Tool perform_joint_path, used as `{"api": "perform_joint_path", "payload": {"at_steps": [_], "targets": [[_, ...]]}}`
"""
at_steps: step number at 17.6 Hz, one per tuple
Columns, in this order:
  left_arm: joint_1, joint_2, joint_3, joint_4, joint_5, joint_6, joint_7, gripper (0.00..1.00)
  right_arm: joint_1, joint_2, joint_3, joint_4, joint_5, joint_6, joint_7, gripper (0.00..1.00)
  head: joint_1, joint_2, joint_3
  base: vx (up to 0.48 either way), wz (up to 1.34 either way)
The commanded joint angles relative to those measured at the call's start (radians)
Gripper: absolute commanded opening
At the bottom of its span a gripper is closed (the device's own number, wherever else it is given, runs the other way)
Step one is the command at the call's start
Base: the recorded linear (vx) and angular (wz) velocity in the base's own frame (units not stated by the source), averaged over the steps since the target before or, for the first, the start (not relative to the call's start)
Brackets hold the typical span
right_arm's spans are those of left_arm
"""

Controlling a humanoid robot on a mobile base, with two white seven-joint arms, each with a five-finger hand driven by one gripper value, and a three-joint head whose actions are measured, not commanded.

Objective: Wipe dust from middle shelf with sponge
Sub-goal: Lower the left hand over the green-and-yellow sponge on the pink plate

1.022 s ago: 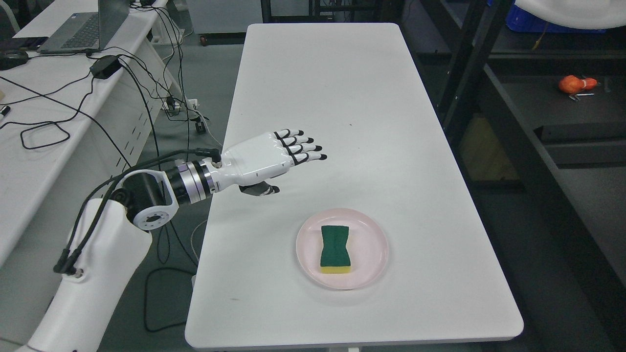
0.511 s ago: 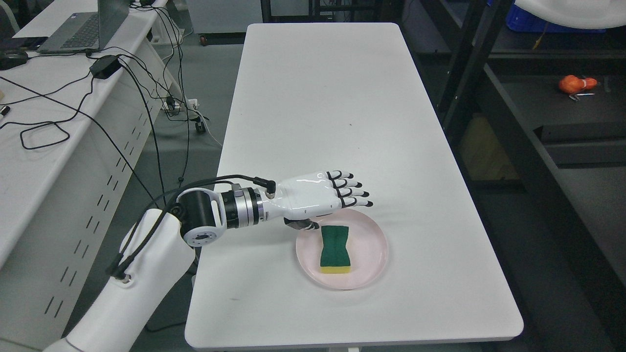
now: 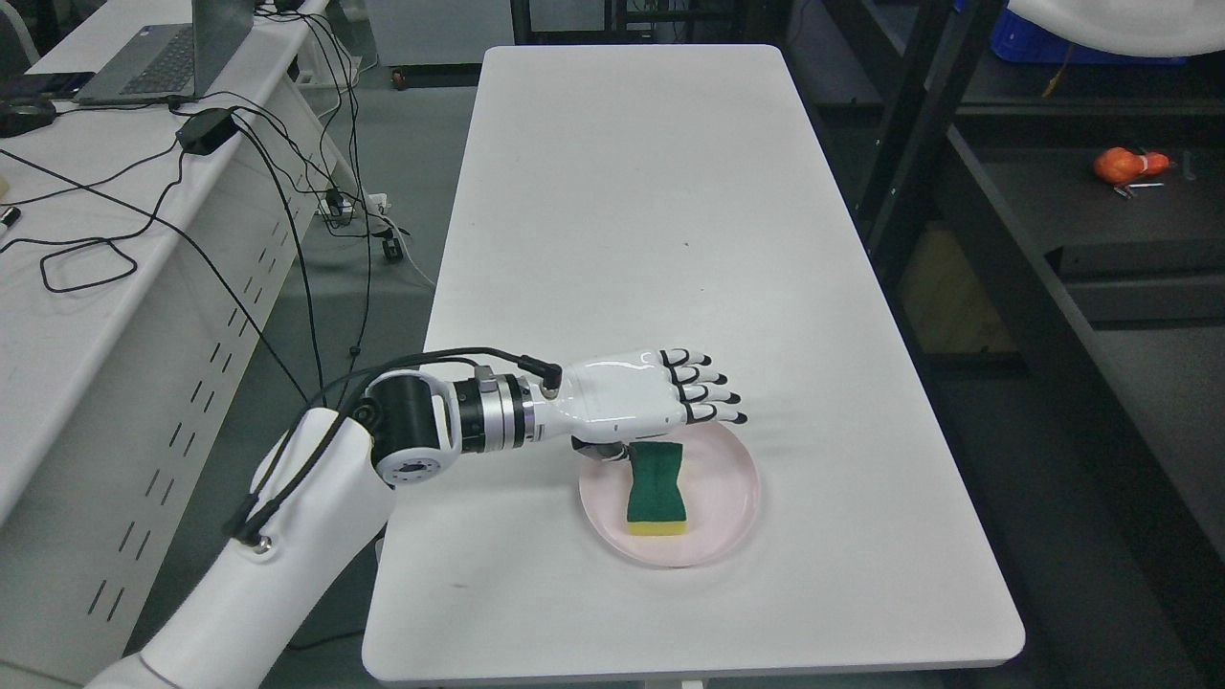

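A green and yellow sponge (image 3: 656, 490) lies on a pink plate (image 3: 729, 507) near the front of the white table (image 3: 622, 220). My left hand (image 3: 684, 411) hovers over the plate's far edge, just above the sponge's far end. Its fingers (image 3: 713, 397) are stretched out flat and hold nothing; the thumb hangs below, next to the sponge's upper left corner. Whether the thumb touches the sponge cannot be told. The dark shelf unit (image 3: 1072, 249) stands to the right of the table. My right arm does not show.
An orange object (image 3: 1127, 165) lies on the dark shelf at the right. A white desk (image 3: 57, 316) with a laptop (image 3: 158, 57), a power brick and loose cables stands at the left. Cables hang into the aisle between desk and table.
My left hand has moved from mid-table toward me and to the right, coming down over the plate's far edge. It stayed open. The sponge and plate have not moved.
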State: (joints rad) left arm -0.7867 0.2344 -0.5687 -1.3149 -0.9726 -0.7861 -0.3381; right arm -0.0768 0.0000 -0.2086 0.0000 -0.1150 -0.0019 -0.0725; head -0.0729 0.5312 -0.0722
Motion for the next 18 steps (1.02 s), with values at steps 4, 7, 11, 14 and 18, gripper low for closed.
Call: {"api": "perform_joint_path", "payload": {"at_steps": [4, 7, 11, 14, 18], "targets": [[-0.008, -0.001, -0.086, 0.0, -0.043, 0.001, -0.001, 0.97, 0.0, -0.017, 0.0, -0.017, 0.0, 0.072, 0.0, 1.0, 0.0, 0.0, 0.0, 0.0, 0.0], [-0.008, -0.001, -0.088, 0.0, -0.051, 0.001, -0.001, 0.97, 0.0, -0.017, 0.0, -0.017, 0.0, 0.072, 0.0, 1.0, 0.0, 0.0, 0.0, 0.0, 0.0], [-0.006, 0.0, -0.088, -0.004, -0.066, 0.001, -0.001, 0.97, 0.0, -0.017, 0.0, -0.017, 0.0, 0.072, 0.0, 1.0, 0.0, 0.0, 0.0, 0.0, 0.0], [-0.016, 0.0, -0.079, -0.035, -0.067, 0.001, -0.001, 0.97, 0.0, -0.017, 0.0, -0.017, 0.0, 0.072, 0.0, 1.0, 0.0, 0.0, 0.0, 0.0, 0.0], [-0.016, 0.036, -0.083, -0.113, -0.063, 0.001, -0.074, 0.97, 0.0, -0.017, 0.0, -0.017, 0.0, 0.072, 0.0, 1.0, 0.0, 0.0, 0.0, 0.0, 0.0]]}}
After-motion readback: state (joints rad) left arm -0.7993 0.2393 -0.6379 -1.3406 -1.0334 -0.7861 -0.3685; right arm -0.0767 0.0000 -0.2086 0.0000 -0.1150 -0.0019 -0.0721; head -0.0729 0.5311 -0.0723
